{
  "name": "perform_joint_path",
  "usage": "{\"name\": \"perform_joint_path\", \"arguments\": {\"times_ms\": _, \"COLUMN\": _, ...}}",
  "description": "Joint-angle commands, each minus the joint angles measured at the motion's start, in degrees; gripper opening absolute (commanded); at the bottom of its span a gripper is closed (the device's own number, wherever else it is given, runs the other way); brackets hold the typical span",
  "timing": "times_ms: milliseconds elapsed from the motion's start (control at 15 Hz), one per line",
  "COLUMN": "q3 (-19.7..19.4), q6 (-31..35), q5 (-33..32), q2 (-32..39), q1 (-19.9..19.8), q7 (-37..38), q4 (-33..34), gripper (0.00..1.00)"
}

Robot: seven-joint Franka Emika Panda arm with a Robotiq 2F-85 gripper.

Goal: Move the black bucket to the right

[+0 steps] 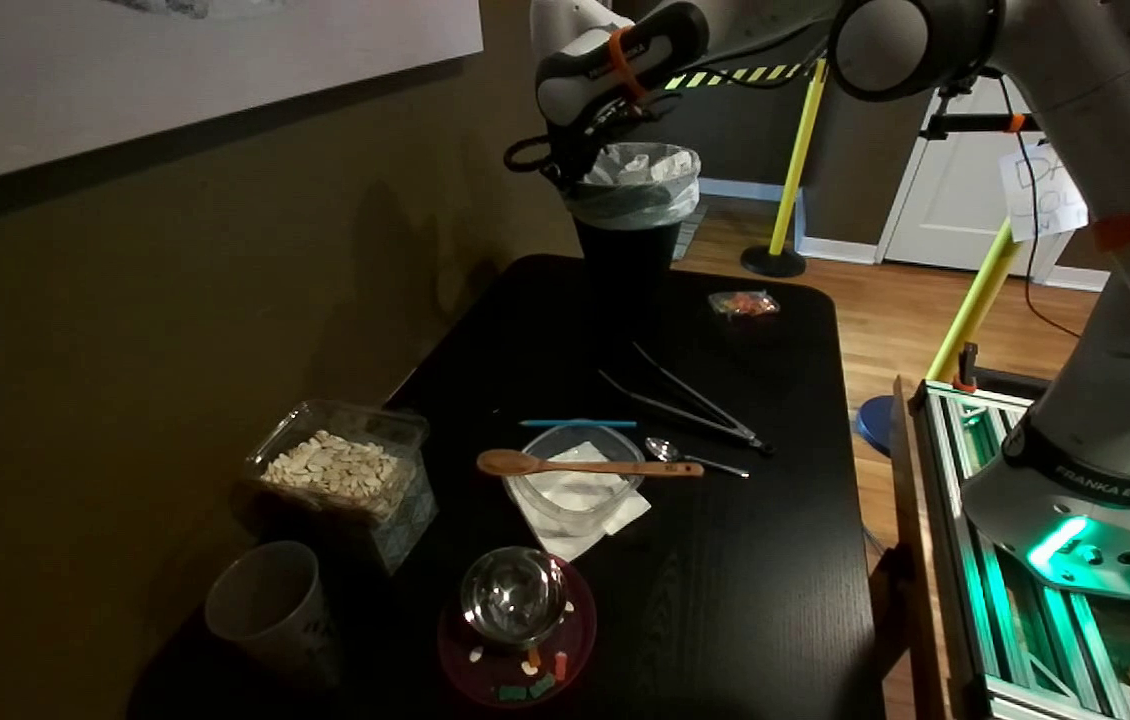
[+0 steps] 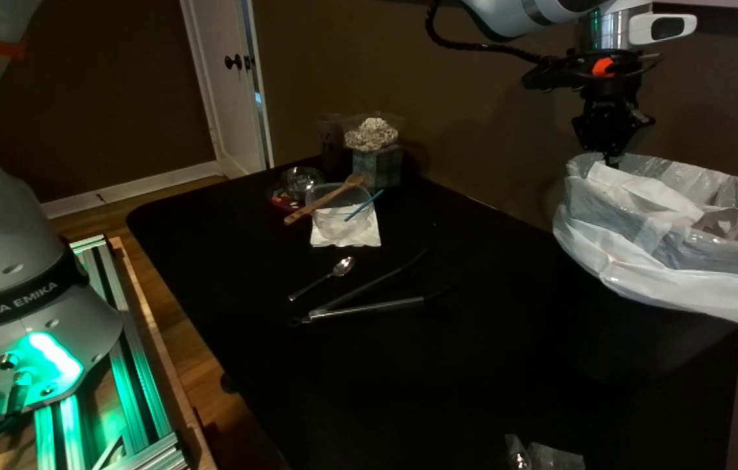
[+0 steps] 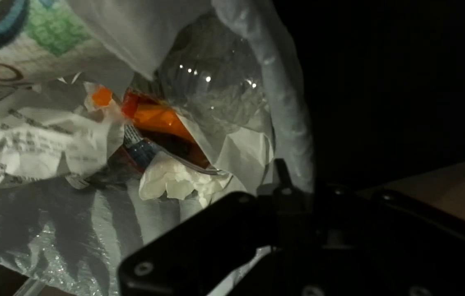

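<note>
Broadly, you see a brown wall [image 1: 175, 300] running alongside a dark table [image 1: 725, 600], with your robot arm [image 1: 1075, 80] extended above. In both exterior views the black bucket [image 1: 625, 250] is at one end of the table, near the wall, its mouth wrapped in a whitish crinkled liner [image 2: 637, 261]. Its base merges with the dark surface, so you cannot tell whether it touches the table. Your gripper [image 2: 612, 160] points down at the bucket's rim; its fingers [image 3: 288, 201] are closed on rim and liner, one on the inner side. In the wrist view, crumpled wrappers [image 3: 162, 119] lie inside the liner.

Toward the opposite end, note the clear box [image 1: 385, 422] heaped with pale pieces [image 1: 335, 468] and, just beside it, a pale cup [image 1: 265, 600]. Between these and the bucket, tongs [image 2: 369, 309] lie with their arms spread. A red plate [image 1: 465, 680] carries a metal bowl [image 1: 513, 600]; a plastic container [image 1: 575, 516] rests on a white napkin [image 1: 630, 512], and a wooden spoon [image 1: 605, 467] lies across the container's rim. Smaller still are a packet [image 1: 745, 303] near the bucket, a blue pencil [image 1: 578, 423] at the container's edge, a metal spoon [image 2: 341, 267] near the tongs, and coloured bits [image 1: 542, 685] on the plate.
</note>
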Motion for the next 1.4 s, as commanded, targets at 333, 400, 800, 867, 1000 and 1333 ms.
{"name": "perform_joint_path", "arguments": {"times_ms": 333, "q3": -0.67, "q6": 3.49, "q5": -1.67, "q2": 9.57, "q1": -3.0, "q7": -3.71, "q4": 10.52, "gripper": 0.02}}
{"name": "perform_joint_path", "arguments": {"times_ms": 400, "q3": 0.02, "q6": 3.39, "q5": -0.74, "q2": 10.6, "q1": -3.9, "q7": -4.88, "q4": 11.89, "gripper": 0.02}}
{"name": "perform_joint_path", "arguments": {"times_ms": 800, "q3": 2.08, "q6": -1.25, "q5": 3.37, "q2": 14.97, "q1": -7.94, "q7": -9.39, "q4": 20.27, "gripper": 0.32}}
{"name": "perform_joint_path", "arguments": {"times_ms": 867, "q3": 2.33, "q6": -2.58, "q5": 3.73, "q2": 15.25, "q1": -8.25, "q7": -9.78, "q4": 21.2, "gripper": 0.33}}
{"name": "perform_joint_path", "arguments": {"times_ms": 1000, "q3": 2.38, "q6": -5.88, "q5": 3.56, "q2": 15.31, "q1": -8.38, "q7": -10.2, "q4": 23.06, "gripper": 0.47}}
{"name": "perform_joint_path", "arguments": {"times_ms": 1333, "q3": 2.27, "q6": -9.71, "q5": 2.35, "q2": 11.75, "q1": -6.64, "q7": -9.93, "q4": 23.51, "gripper": 0.84}}
